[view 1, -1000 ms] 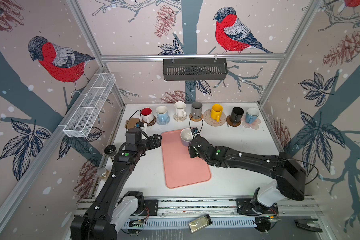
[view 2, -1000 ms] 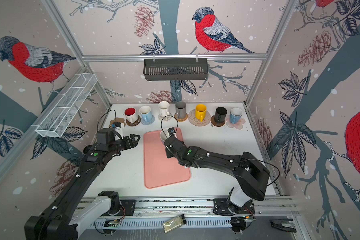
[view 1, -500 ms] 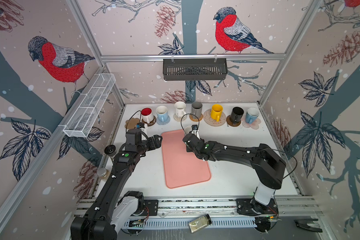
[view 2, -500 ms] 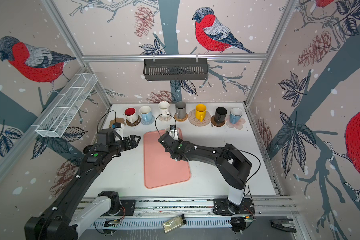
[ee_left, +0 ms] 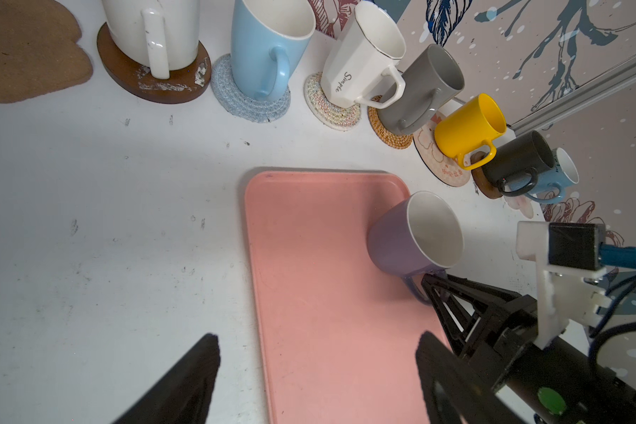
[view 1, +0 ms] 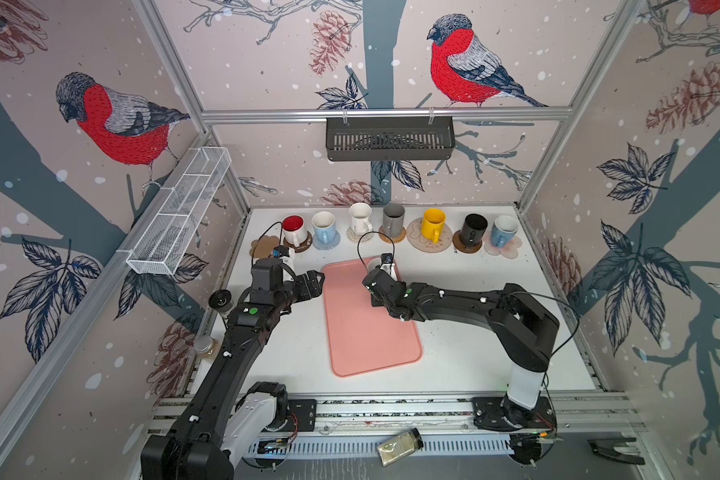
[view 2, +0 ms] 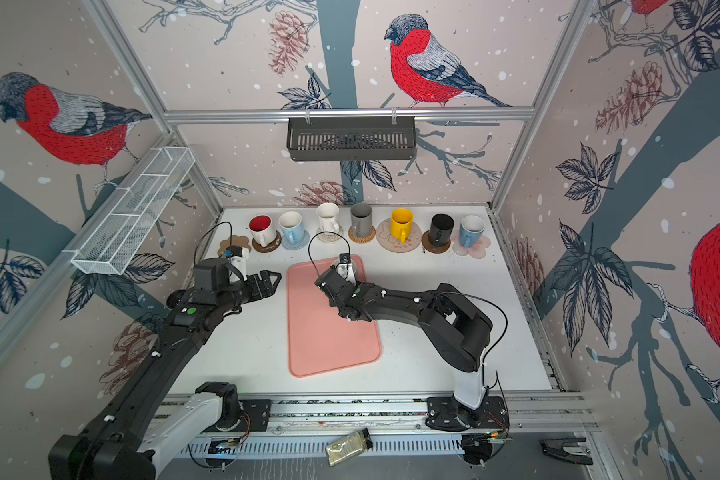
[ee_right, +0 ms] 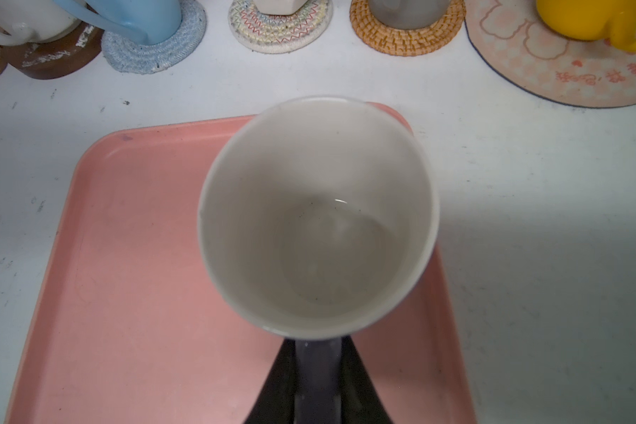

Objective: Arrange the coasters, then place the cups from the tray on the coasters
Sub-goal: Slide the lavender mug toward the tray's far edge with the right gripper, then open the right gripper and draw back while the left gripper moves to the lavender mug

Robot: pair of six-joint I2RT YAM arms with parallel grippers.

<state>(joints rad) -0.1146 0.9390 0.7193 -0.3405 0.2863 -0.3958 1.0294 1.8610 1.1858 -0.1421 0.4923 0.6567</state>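
Note:
The lavender cup (view 1: 375, 264) (ee_left: 401, 249) (ee_right: 320, 220) stands at the far right corner of the pink tray (view 1: 366, 332) (view 2: 325, 332) (ee_left: 327, 293) (ee_right: 125, 257). My right gripper (ee_right: 318, 345) (ee_left: 431, 288) is shut on its handle, one finger on each side. My left gripper (view 1: 319, 282) (view 2: 277, 277) (ee_left: 316, 352) hovers open and empty at the tray's left edge. The tan paw coaster (view 1: 265, 247) (ee_left: 26, 51) lies bare at the far left of the back row. The other coasters each carry a cup, from the red-inside cup (view 1: 294, 230) to the blue cup (view 1: 504, 232).
A spice jar (view 1: 400, 446) lies on the front rail. A small jar (view 1: 204, 345) sits at the table's left edge. A white wire basket (view 1: 179, 216) hangs on the left wall and a dark shelf (view 1: 389, 139) on the back wall.
My right arm has folded its elbow in toward the middle while its gripper stayed at the lavender cup. The cup is still on the tray. My left arm has not moved.

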